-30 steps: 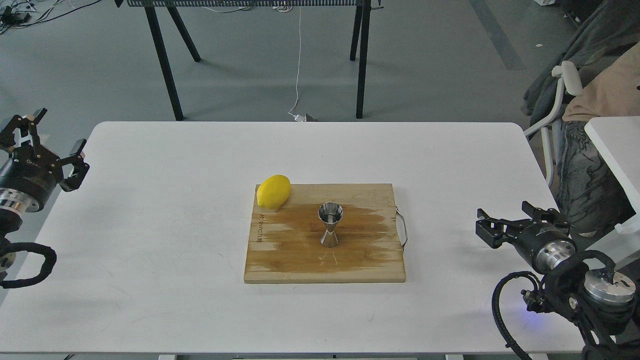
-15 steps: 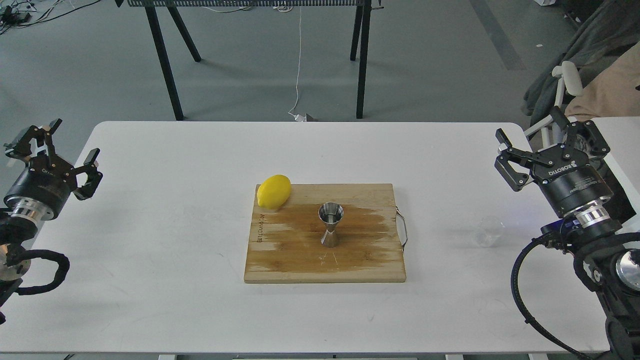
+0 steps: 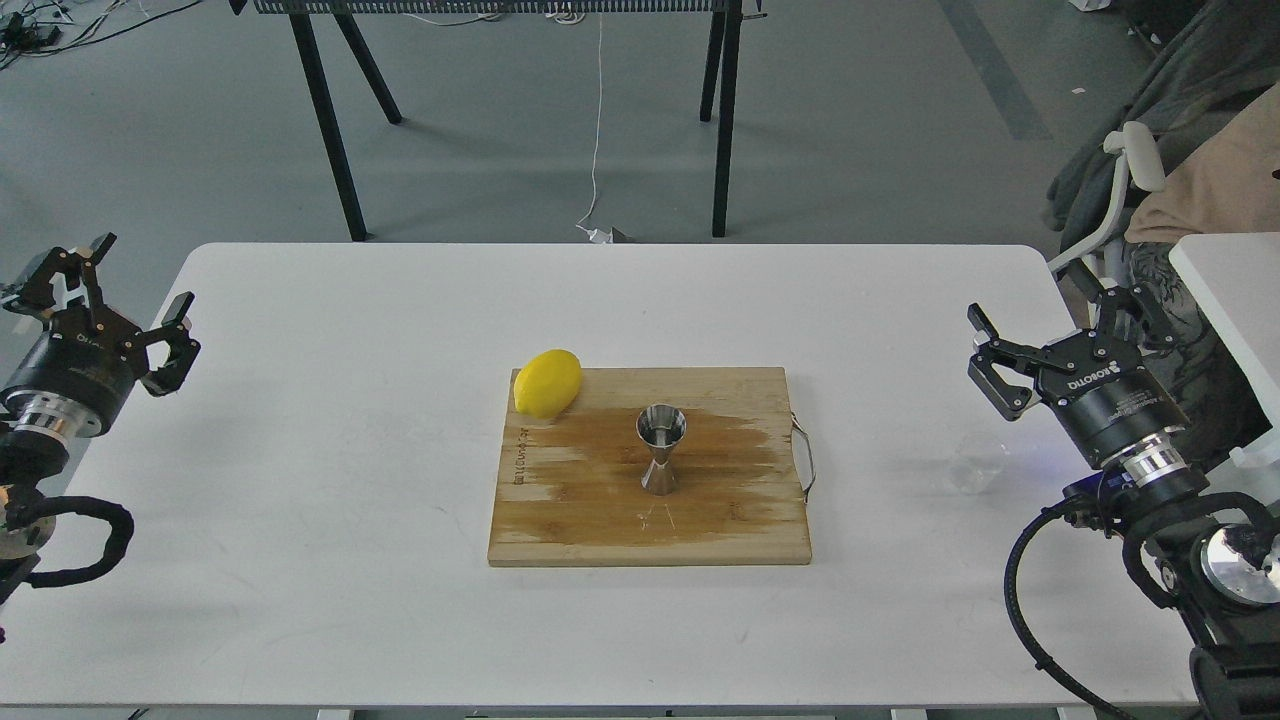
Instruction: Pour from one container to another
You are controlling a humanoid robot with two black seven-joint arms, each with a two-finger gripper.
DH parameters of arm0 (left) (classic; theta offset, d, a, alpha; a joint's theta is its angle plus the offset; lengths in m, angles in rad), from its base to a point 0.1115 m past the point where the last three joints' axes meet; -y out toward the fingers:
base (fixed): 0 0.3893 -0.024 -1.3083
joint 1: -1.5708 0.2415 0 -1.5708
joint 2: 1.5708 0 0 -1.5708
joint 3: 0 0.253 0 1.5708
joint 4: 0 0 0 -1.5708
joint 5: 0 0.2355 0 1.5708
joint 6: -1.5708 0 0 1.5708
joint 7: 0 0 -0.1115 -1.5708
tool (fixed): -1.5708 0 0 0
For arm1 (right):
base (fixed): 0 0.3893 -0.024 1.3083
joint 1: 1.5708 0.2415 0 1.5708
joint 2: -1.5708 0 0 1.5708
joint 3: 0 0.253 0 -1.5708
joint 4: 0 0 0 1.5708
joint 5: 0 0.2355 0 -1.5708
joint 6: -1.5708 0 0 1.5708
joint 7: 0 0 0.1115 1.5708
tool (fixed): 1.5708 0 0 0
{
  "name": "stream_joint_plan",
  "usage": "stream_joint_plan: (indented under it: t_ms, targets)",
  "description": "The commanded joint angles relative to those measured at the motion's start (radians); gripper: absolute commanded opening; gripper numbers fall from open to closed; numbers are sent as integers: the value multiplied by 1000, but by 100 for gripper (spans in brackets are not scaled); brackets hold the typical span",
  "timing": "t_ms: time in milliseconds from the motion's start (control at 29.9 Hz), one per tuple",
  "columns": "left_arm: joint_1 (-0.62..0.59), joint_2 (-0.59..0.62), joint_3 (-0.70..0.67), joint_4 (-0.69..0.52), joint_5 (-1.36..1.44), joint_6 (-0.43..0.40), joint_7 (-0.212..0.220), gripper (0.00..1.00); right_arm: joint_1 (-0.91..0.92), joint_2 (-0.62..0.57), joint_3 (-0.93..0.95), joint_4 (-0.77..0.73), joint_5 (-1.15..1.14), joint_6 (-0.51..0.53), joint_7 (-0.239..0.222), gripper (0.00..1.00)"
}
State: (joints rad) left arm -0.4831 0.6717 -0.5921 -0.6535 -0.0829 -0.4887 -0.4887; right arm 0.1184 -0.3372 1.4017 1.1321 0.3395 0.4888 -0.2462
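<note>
Bright, even, diffuse light fills the scene, with no single source in view. Shadows are soft and faint: a pale one lies under the lemon (image 3: 547, 383), a weak one beside the steel jigger (image 3: 661, 449). The white table (image 3: 330, 440) is near overexposed (little surface texture survives), so the clear glass cup (image 3: 977, 463) almost melts into it. The jigger's rim carries small highlights. Focus is sharp throughout, with no motion blur.
</note>
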Motion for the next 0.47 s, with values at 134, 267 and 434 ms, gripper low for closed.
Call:
stream_joint_plan:
  t_ms: [134, 267, 434]
  targets:
    - [-3, -4, 0, 2, 0, 0, 0, 87, -6, 4, 16, -8, 3, 0, 8, 99]
    - [-8, -12, -2, 9, 0, 0, 0, 87, -6, 4, 16, -15, 3, 0, 15, 99]
    - [-41, -17, 3, 9, 0, 0, 0, 87, -9, 4, 17, -63, 3, 0, 18, 99]
